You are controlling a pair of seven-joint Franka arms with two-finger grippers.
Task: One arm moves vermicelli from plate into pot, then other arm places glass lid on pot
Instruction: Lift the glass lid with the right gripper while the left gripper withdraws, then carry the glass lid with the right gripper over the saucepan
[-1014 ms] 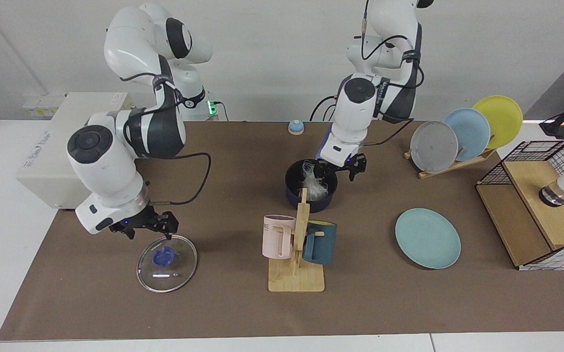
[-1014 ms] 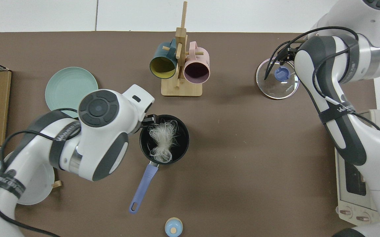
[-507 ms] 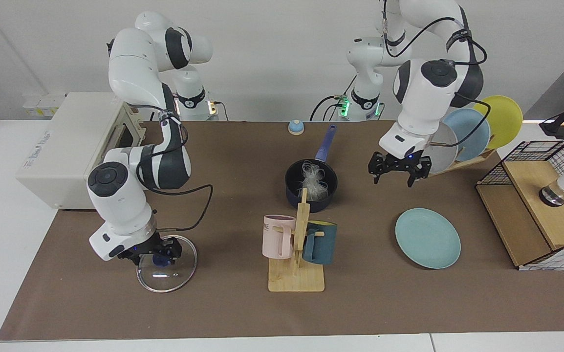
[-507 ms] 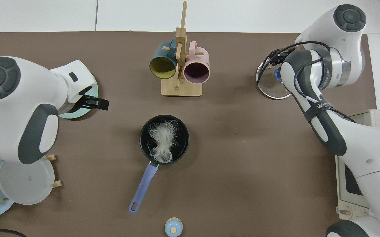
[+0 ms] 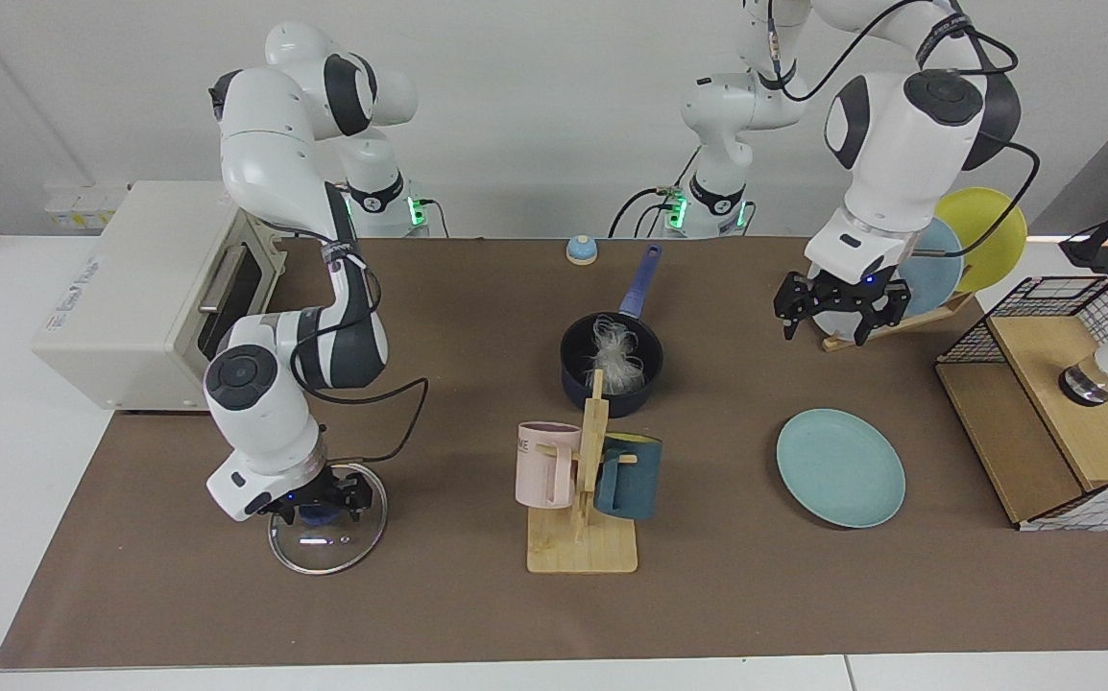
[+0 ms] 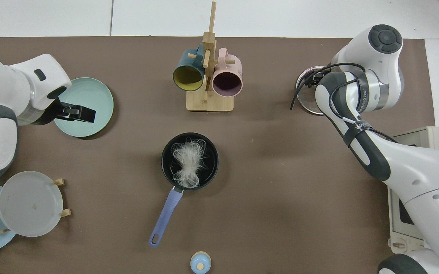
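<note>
My right hand (image 5: 316, 507) has sunk onto the glass lid's (image 5: 328, 537) knob; it is still open. My left hand (image 5: 837, 309), open and empty, has lifted farther from the pot (image 5: 611, 365), where the vermicelli (image 6: 188, 161) lies, and hangs above the plate (image 5: 840, 467).

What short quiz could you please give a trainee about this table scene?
1. True or false: the noodles lie inside the pot.
2. Which hand is down at the glass lid: A, the left hand, or B, the right hand?
3. What hangs on the wooden stand?
Key: 1 true; 2 B; 3 a pink mug and a dark teal mug.
</note>
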